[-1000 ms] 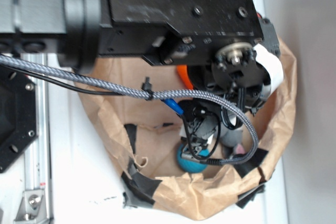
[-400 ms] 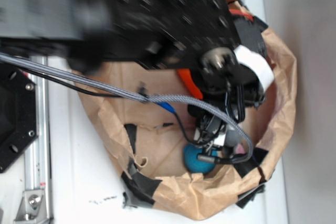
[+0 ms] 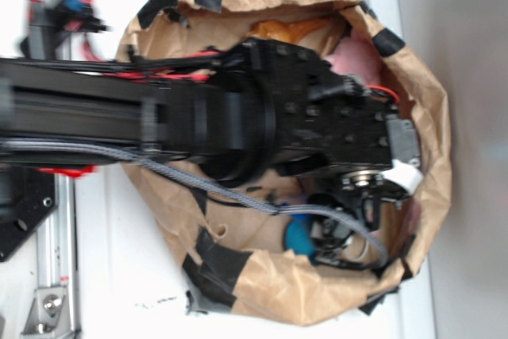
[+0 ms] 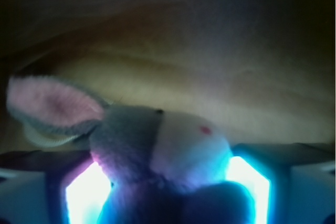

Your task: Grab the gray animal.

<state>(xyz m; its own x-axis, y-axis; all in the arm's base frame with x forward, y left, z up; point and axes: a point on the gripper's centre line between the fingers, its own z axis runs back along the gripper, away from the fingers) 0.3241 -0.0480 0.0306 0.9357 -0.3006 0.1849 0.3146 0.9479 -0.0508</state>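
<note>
Since a second ago our arm swung across the paper bag. Gripper jaws clamp the gray animal between them. Grasp phase; next we'd lift straight out.

— What does the exterior view hide?
— The black arm covers most of the paper bag; only a sliver of the blue ball shows, and the gripper is buried behind cables.
— And the wrist view?
— The gray animal is blurred, its lower body cut by the bottom edge.
</note>
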